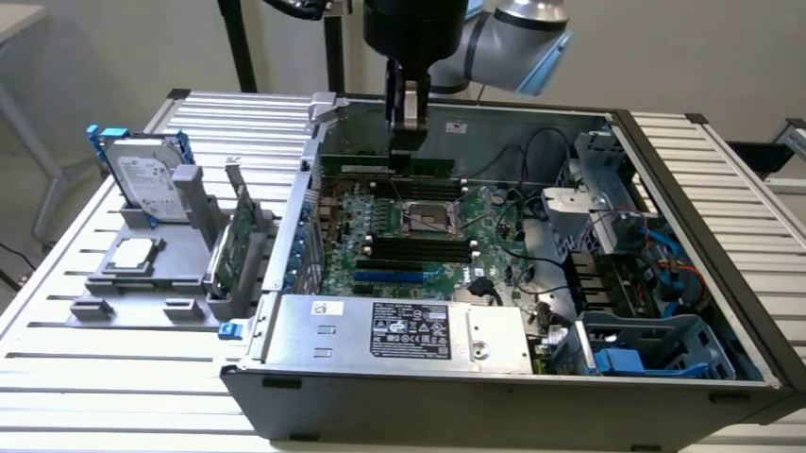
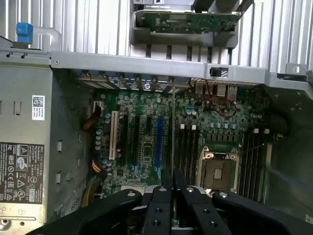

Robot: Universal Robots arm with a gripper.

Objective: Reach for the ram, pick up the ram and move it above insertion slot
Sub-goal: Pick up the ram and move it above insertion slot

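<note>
Lying open on a ribbed, pale metal bench (image 1: pixel 113 377): a grey steel computer case (image 1: pixel 504 396), boxy, lid off, with a green motherboard (image 1: pixel 403 236) flat on its floor, densely studded with small capacitors and dark parallel slots. Sitting square in the board's middle, a shiny metal processor socket (image 1: pixel 426 219). Occupying the near corner, a dull silver power supply (image 1: pixel 391 330) with a black label. Trailing along the exterior view's right side, loose black and blue cables (image 1: pixel 655 255).

Hanging over the far part of the board, the black end effector (image 1: pixel 406 142), its slim fingers pressed nearly together and pinching the ram (image 1: pixel 384 170): a long, narrow, thin green stick, held on edge and level, running crosswise beneath the fingertips. Hovering well above the motherboard's far edge, clear of the slots, near the case's back wall. Appearing in the wrist view as a thin edge-on line (image 2: pixel 172 147) emerging between the matte black finger pads (image 2: pixel 161 193).

Standing outside the case on a grey plastic fixture (image 1: pixel 139 283) at the exterior view's left: a silver hard drive (image 1: pixel 145 179) with blue rails, upright, and a larger green expansion card (image 1: pixel 233 247), also upright, just beside the case wall.
</note>
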